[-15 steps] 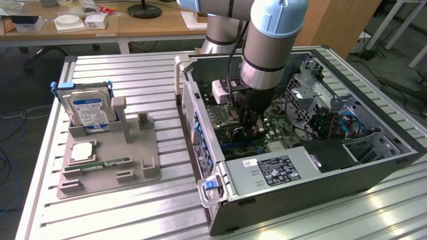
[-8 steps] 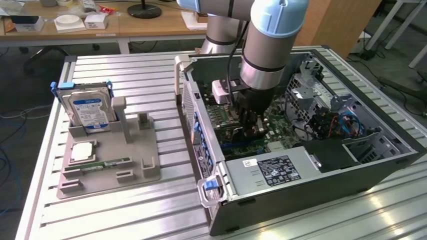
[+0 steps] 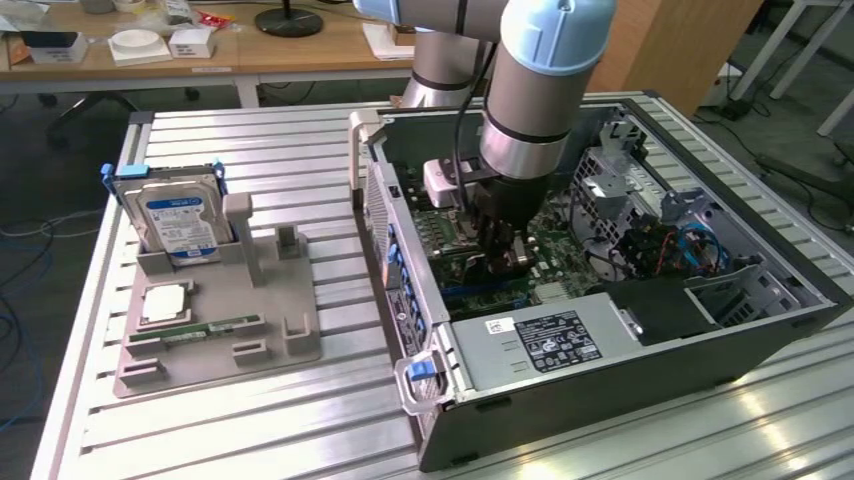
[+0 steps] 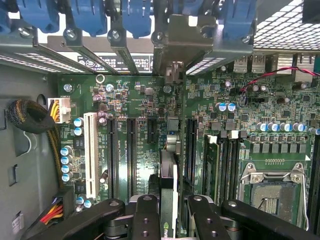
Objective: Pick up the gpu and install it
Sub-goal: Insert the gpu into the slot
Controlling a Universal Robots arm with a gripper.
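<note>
In the wrist view the gpu appears edge-on, a thin dark card standing upright over the green motherboard. It runs between the long black expansion slots, and its silver end bracket sits up against the case's rear slot openings. My gripper is shut on the card, one black finger on each side. In the exterior view the gripper reaches down inside the open computer case, low over the motherboard, and the arm hides most of the card.
A white slot, the CPU socket and a cable bundle lie around the card. To the exterior view's left of the case, a grey fixture holds a blue-labelled hard drive and a RAM stick.
</note>
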